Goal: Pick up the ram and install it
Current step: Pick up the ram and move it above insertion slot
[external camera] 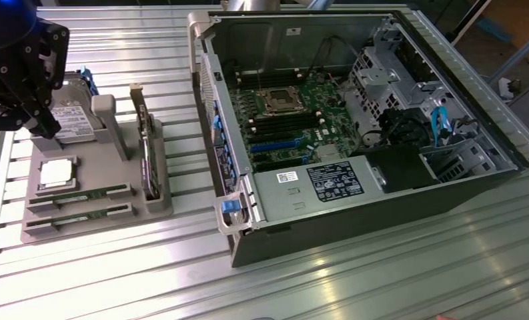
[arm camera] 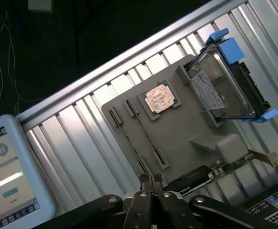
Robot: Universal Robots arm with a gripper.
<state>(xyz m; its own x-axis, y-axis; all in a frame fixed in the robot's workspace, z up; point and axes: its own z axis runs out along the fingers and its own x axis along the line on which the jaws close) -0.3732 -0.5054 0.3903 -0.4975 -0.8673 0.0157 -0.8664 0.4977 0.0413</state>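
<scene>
Two ram sticks lie in the grey holder tray, near its front edge: one ram and its twin just in front of it. In the wrist view they appear edge-on as thin lines, ram and twin. My black gripper hangs above the tray's back corner by the hard drive, well apart from the ram. Its fingers are shut with nothing between them. The open computer case lies to the exterior view's right, its motherboard exposed.
On the tray also sit a silver processor chip, a hard drive with blue rails and an upright dark expansion card. A tablet lies off the slatted metal table's edge. The case wall stands next to the tray.
</scene>
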